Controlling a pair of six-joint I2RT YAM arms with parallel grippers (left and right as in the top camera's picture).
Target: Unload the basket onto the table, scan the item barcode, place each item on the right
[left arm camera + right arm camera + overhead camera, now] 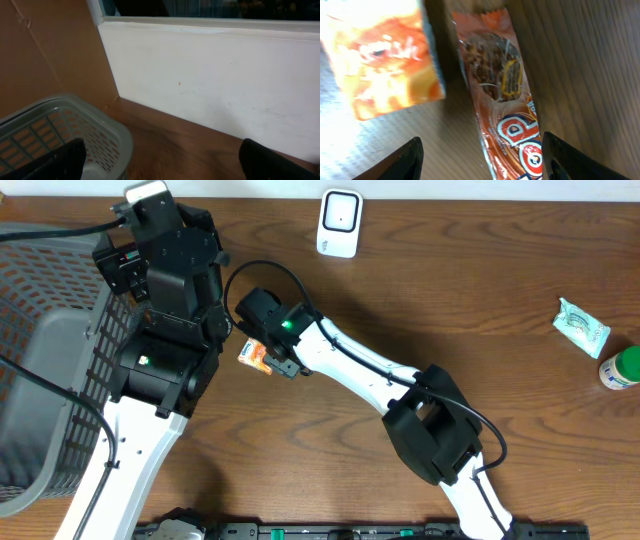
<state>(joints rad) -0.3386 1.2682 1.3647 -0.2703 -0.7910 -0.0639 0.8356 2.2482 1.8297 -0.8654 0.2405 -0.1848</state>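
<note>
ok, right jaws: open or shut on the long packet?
Open: the right gripper has its jaws wide apart, either side of the long orange packet lying on the table.

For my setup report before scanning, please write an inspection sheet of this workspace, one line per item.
Surface: wooden table, brown, bare in the middle.
Job's things: cookie wrapper and orange packet side by side; white scanner at the far edge.
Clutter: grey basket at left; green packet and green-capped bottle at right.
Grippers: left gripper open, empty, near the basket rim; right gripper open over the wrapper.
Cables: black cable looping at the right arm.
Surroundings: white wall, brown panel.
</note>
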